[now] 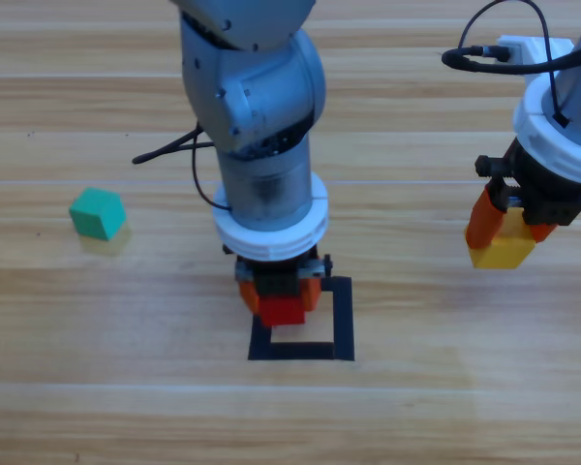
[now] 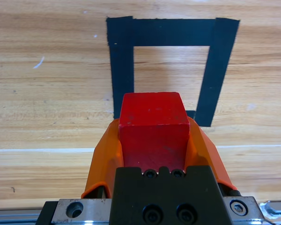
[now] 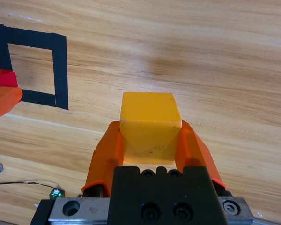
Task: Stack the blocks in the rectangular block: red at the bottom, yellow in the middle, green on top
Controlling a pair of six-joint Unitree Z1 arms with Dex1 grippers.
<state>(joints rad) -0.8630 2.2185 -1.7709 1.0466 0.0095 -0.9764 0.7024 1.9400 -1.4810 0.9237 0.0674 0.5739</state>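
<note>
The left tool (image 2: 153, 140) holds the red cube (image 2: 153, 126), seemingly light and stiff, by opposite flat sides above the tape square (image 2: 123, 61), while the right tool (image 3: 150, 145) grips the yellow cube (image 3: 150, 126).

The wooden table (image 1: 97, 368) bears the green cube (image 1: 98, 213) at left and the tape square (image 1: 343, 325) mid-table.

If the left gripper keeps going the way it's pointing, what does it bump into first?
Probably the near edge of the black tape square. The left gripper, shut on the red cube, points at it, though depth is hard to judge.
</note>
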